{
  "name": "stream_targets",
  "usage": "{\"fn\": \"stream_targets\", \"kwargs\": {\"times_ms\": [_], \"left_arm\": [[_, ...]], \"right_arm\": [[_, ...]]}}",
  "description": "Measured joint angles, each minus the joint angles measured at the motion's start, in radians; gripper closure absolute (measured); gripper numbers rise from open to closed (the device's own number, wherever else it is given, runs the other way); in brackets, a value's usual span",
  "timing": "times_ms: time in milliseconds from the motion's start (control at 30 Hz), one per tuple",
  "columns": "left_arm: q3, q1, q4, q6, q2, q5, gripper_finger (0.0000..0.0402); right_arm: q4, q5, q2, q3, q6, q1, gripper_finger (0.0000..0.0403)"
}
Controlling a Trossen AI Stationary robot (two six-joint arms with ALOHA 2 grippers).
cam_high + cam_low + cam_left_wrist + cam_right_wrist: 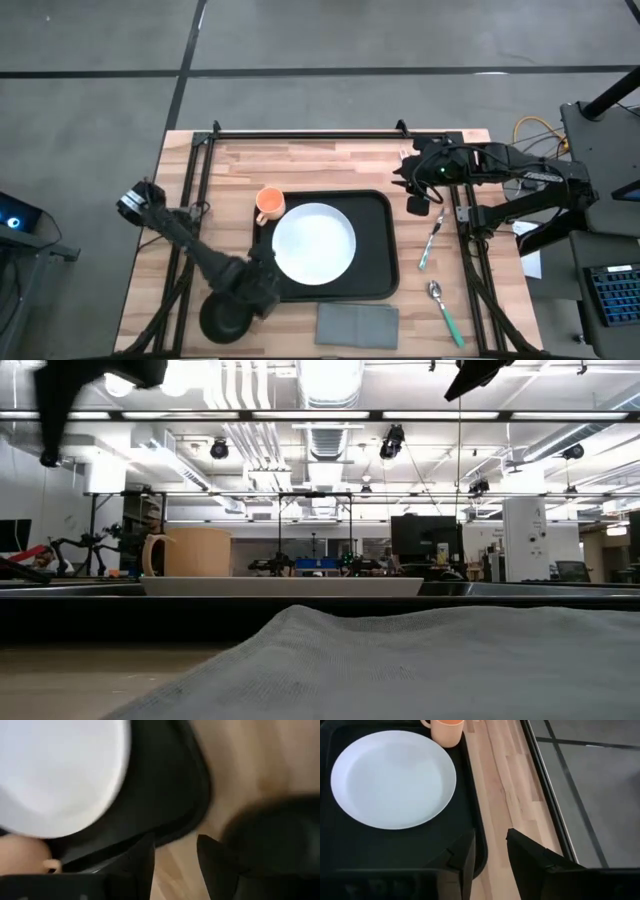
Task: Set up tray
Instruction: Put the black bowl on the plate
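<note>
Large black rectangular tray point(372, 215), mid-table: round white plate point(313, 243) and orange mug point(269, 203) loaded; black bowl point(226, 318), grey folded napkin point(357, 325), green-handled fork point(431, 240) and spoon point(443, 309) outstanding; left gripper point(262, 288), right gripper point(417, 186) unclenched, empty

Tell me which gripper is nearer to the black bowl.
Left. The left gripper is right beside the black bowl, at the tray corner closest to it. The right gripper is across the tray, by its diagonally opposite corner.

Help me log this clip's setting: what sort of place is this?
Probably a robotics lab or workshop: a wooden workbench on a concrete floor, open ceiling ducts, and equipment racks behind. On the bench, a black tray holds a white plate.
</note>
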Motion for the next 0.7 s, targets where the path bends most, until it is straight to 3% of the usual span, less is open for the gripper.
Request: {"fn": "stream_targets", "kwargs": {"times_ms": [167, 533, 700], "left_arm": [[-0.074, -0.070, 0.031, -0.041, -0.039, 0.020, 0.0274], [-0.211, -0.071, 0.157, -0.155, -0.053, 0.131, 0.0274], [-0.256, -0.074, 0.188, -0.189, -0.054, 0.132, 0.0274]], "right_arm": [[0.001, 0.000, 0.000, -0.006, 0.000, 0.000, 0.0290], [0.029, 0.001, 0.000, -0.009, 0.006, 0.000, 0.0292], [0.030, 0.001, 0.000, -0.009, 0.012, 0.000, 0.0289]]}}
